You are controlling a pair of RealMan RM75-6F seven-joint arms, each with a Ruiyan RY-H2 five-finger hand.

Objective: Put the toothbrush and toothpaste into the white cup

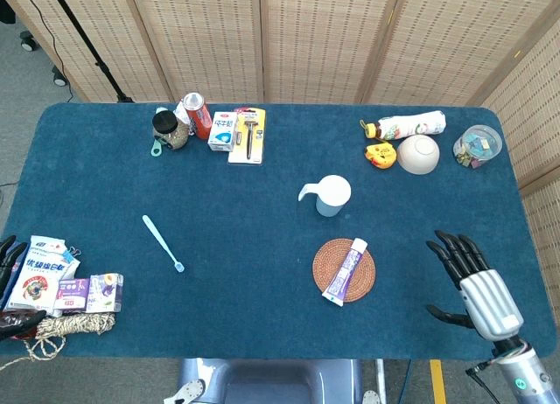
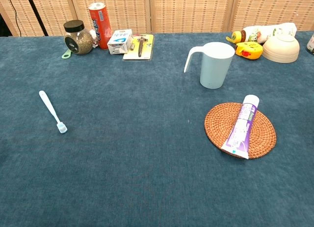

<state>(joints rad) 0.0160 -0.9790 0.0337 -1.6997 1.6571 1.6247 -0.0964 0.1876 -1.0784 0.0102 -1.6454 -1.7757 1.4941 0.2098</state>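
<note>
A light blue toothbrush (image 1: pixel 163 242) (image 2: pixel 52 111) lies flat on the blue cloth at the left, bristle end toward me. The purple and white toothpaste tube (image 1: pixel 345 270) (image 2: pixel 240 125) lies across a round woven coaster (image 1: pixel 328 258) (image 2: pixel 216 124). The white cup (image 1: pixel 331 195) (image 2: pixel 214 64) stands upright behind the coaster, handle to the left. My right hand (image 1: pixel 477 286) hovers open at the table's right front, fingers spread, well right of the tube. My left hand (image 1: pixel 9 273) shows only dark fingers at the far left edge, beside the packets, holding nothing.
Packets and a rope bundle (image 1: pixel 61 290) lie at the front left corner. A jar (image 1: pixel 168 129), red can (image 1: pixel 198 115), small box and razor pack (image 1: pixel 248 135) line the back left. A bottle, yellow toy, bowl (image 1: pixel 418 154) and clear tub (image 1: pixel 477 146) sit back right.
</note>
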